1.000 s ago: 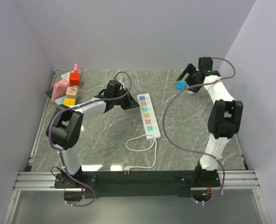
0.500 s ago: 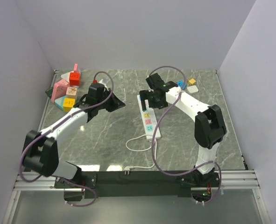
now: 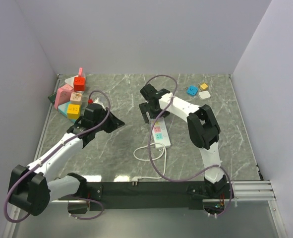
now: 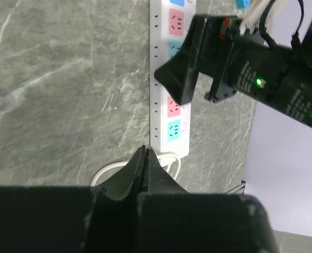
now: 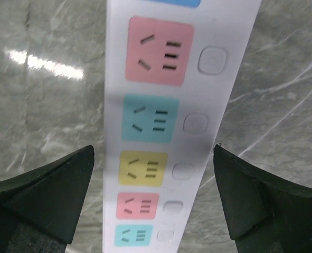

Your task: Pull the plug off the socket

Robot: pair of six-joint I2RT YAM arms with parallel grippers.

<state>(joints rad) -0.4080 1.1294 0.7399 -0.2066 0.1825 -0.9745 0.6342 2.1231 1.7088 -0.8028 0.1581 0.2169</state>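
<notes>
Swung in from the right, the right gripper (image 3: 151, 115) gapes over the seemingly plugless power strip (image 3: 160, 130); left gripper (image 4: 146, 156) clenched empty.

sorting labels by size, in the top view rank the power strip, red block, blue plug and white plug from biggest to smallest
1. power strip, clearly the largest
2. red block
3. blue plug and white plug look about alike, so they stay unranked

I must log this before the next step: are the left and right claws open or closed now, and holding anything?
Left claw: closed, holding nothing.
Right claw: open, empty, over the power strip.
</notes>
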